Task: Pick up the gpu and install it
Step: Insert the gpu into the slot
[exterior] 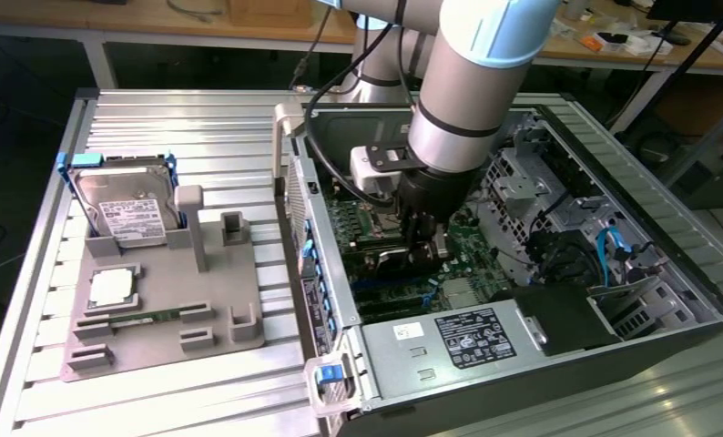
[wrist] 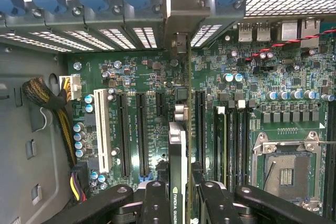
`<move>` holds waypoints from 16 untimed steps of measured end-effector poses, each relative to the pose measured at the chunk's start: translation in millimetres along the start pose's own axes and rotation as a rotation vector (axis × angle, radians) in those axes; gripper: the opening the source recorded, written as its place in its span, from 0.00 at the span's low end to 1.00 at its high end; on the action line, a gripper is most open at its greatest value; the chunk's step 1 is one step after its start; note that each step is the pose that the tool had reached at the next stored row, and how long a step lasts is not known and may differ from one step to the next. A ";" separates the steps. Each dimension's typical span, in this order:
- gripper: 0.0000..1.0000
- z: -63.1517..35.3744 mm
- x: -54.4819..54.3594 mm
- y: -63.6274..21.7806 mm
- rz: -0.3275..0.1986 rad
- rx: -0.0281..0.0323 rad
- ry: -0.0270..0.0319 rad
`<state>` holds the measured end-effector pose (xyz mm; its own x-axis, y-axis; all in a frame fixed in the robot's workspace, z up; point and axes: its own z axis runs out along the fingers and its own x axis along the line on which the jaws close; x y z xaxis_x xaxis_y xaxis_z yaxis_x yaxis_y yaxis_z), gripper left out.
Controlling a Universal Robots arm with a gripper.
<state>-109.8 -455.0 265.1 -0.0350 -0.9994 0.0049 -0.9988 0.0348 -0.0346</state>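
Black gpu, edge-on, pinched between the fingers of the gripper, stands inside the open case over the motherboard. Install step, we judge. Seating calls for squaring the card's edge with its slot.

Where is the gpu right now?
In the wrist view, the gpu sits edge-on in the claw, held over the green motherboard between two of its long black slots.
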 end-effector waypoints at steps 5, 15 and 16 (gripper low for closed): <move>0.27 -0.2 0.0 -1.7 0.000 -0.0003 0.0004; 0.27 -0.8 -0.1 -5.8 0.000 -0.0001 0.0001; 0.27 -0.8 -0.1 -5.9 0.000 0.0000 0.0000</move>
<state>-103.9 -455.1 266.1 -0.0349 -0.9994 0.0049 -0.9988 0.0347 -0.0346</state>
